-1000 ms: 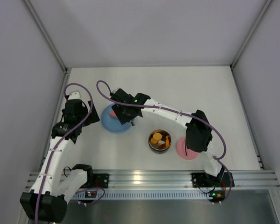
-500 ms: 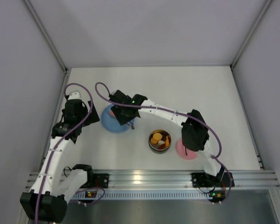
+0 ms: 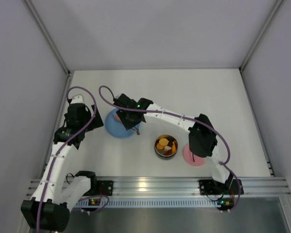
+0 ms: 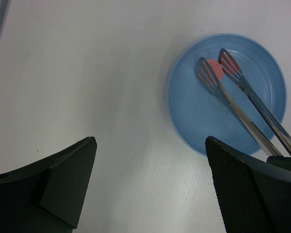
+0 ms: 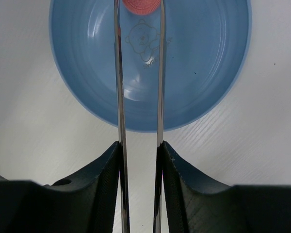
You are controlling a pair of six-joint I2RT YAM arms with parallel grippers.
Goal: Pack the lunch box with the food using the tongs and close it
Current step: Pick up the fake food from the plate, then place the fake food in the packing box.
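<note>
So, from the overhead camera the job looks mostly done. The lunch box sits on the table near the front edge, already loaded with orange, yellow, white and dark bits. Its pink lid lies flat just to its right, partly under the right arm, so the closing step isn't done yet. The right gripper hangs over the blue plate, which is off to the lunch box's left, and the left gripper sits just beside that plate's left edge. On the left wrist cam, its own jaws are spread wide with nothing in them, only bare table between. Ahead, the tongs run on a diagonal, handle end at lower right and slotted tips at upper left over the plate. The tips bracket a single pink-red piece of food, and I'd guess that's the last one to move. On the right wrist cam, the jaws are pinched onto the two tong arms and hold them partly squeezed. The arms run straight up the frame, nearly parallel, pointing away from the wrist, with the pink piece between them at the top edge. The tips are cut off there, so I can't tell if it's actually gripped.
</note>
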